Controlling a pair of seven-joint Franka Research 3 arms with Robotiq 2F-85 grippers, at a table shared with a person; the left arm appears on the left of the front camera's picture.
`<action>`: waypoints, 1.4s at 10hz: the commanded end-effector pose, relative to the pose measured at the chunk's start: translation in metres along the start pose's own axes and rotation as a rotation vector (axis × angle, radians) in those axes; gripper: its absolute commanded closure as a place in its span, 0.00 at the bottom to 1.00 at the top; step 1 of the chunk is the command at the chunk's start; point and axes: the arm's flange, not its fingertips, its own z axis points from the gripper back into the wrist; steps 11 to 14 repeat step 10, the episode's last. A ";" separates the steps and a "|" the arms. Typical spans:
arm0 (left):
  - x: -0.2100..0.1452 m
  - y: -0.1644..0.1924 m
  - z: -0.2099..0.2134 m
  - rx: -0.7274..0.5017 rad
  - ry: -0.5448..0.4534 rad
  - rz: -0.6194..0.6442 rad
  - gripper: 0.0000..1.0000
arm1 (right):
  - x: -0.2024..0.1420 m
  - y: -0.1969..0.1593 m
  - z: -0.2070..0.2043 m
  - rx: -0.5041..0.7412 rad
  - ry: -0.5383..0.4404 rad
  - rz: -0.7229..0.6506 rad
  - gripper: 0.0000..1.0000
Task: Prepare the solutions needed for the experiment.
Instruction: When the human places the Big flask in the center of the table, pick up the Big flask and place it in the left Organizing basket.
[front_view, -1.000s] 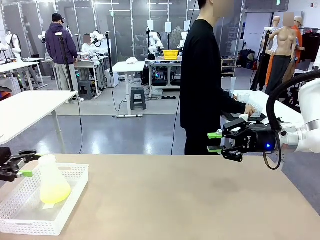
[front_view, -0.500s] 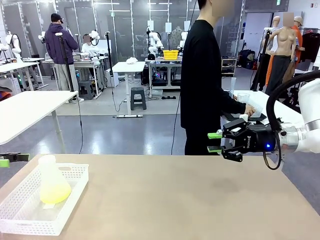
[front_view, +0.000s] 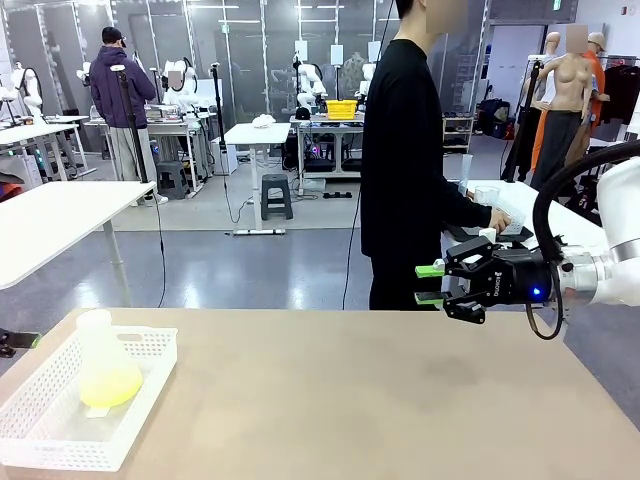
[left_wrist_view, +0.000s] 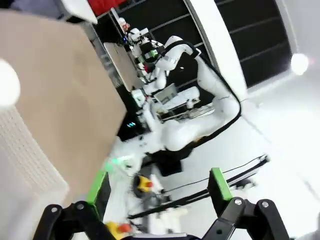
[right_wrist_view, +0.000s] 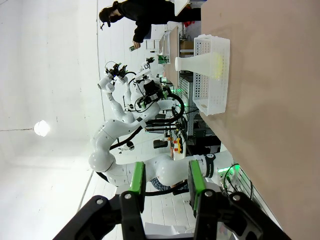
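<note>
A frosted conical flask (front_view: 100, 350) stands upright in the white mesh basket (front_view: 150, 345) at the table's left front. The solutions (front_view: 110, 385) show as a shallow pale yellow-green layer in its base. My left gripper (front_view: 22, 341) is at the picture's left edge, clear of the flask, and its fingers (left_wrist_view: 217, 181) stand wide apart with nothing between them. My right gripper (front_view: 430, 284) hovers over the far right part of the table, jaws partly apart and empty. The right wrist view has the flask (right_wrist_view: 195, 63) and basket (right_wrist_view: 216, 100) far off across the table.
A person in black (front_view: 400, 150) stands at the far edge, one hand (front_view: 497, 218) on a neighbouring table to the right. Bare tan tabletop (front_view: 350, 400) stretches between the basket and my right gripper.
My left gripper has drawn back leftward from the flask's neck to the picture's edge, leaving the flask standing in the basket. The right arm has not moved.
</note>
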 end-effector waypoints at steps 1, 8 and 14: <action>0.013 -0.002 -0.004 -0.056 -0.024 0.212 0.00 | -0.002 0.001 0.000 -0.001 0.004 0.003 0.55; 0.001 -0.001 -0.004 -0.026 0.002 0.123 0.00 | -0.002 0.001 0.000 -0.001 0.004 0.003 0.55; 0.001 -0.001 -0.004 -0.026 0.002 0.123 0.00 | -0.002 0.001 0.000 -0.001 0.004 0.003 0.55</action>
